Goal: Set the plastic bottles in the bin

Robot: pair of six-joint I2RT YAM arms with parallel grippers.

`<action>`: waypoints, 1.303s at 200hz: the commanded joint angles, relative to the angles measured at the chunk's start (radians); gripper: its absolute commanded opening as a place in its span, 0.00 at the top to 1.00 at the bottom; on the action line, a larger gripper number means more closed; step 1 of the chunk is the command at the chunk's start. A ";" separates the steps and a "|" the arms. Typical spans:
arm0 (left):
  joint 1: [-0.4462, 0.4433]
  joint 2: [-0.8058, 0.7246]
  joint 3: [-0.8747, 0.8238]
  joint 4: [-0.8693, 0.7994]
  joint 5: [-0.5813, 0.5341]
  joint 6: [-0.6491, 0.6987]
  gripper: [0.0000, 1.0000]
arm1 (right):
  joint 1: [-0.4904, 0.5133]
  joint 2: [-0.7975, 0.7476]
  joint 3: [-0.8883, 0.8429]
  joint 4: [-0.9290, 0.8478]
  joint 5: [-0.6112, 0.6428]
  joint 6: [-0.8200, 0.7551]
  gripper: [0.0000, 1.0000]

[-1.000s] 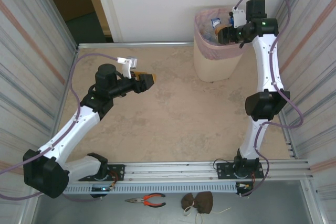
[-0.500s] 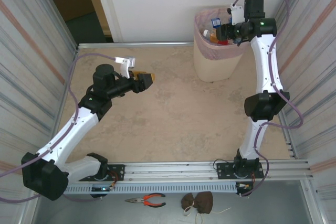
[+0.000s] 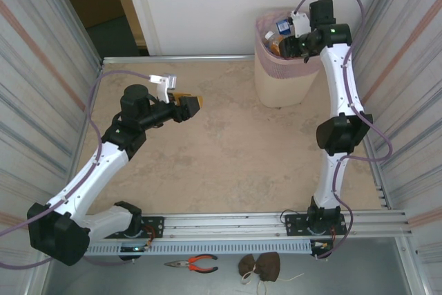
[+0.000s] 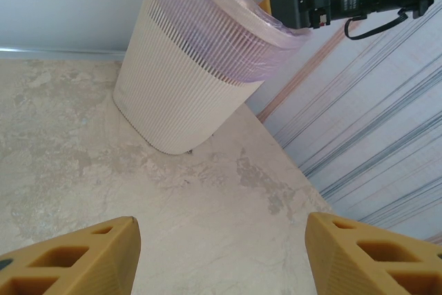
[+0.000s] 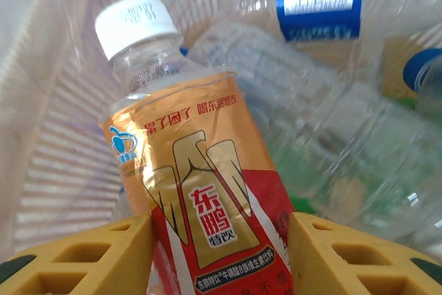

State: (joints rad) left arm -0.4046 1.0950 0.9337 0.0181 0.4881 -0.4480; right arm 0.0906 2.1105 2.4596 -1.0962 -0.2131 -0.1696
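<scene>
My left arm (image 3: 97, 164) stretches from its base out over the table (image 3: 228, 150), bent at the elbow. Its wrist is high and nearly level, well apart from the bin (image 3: 276, 88) and pointing toward it. My left gripper (image 3: 193, 103) stands open, both yellow fingers (image 4: 69, 260) spread wide with nothing between them. My right arm (image 3: 336, 88) rises tall just beside the bin, elbow folded, forearm climbing to the rim and wrist tipped over it. My right gripper (image 5: 221, 240) hangs inside the mouth of the bin, pointing down. A bottle (image 5: 200, 184) with an orange label sits between its fingers and fills the gap. I cannot tell whether they press it.
</scene>
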 commanded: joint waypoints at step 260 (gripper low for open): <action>0.016 -0.065 -0.016 -0.030 -0.024 0.028 0.35 | -0.164 0.104 0.122 0.462 -0.092 0.148 0.59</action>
State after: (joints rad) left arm -0.3981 1.0378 0.9211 -0.0086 0.4831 -0.4416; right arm -0.0765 2.1605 2.5446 -0.6720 -0.2687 -0.0299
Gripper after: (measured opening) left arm 0.644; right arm 0.412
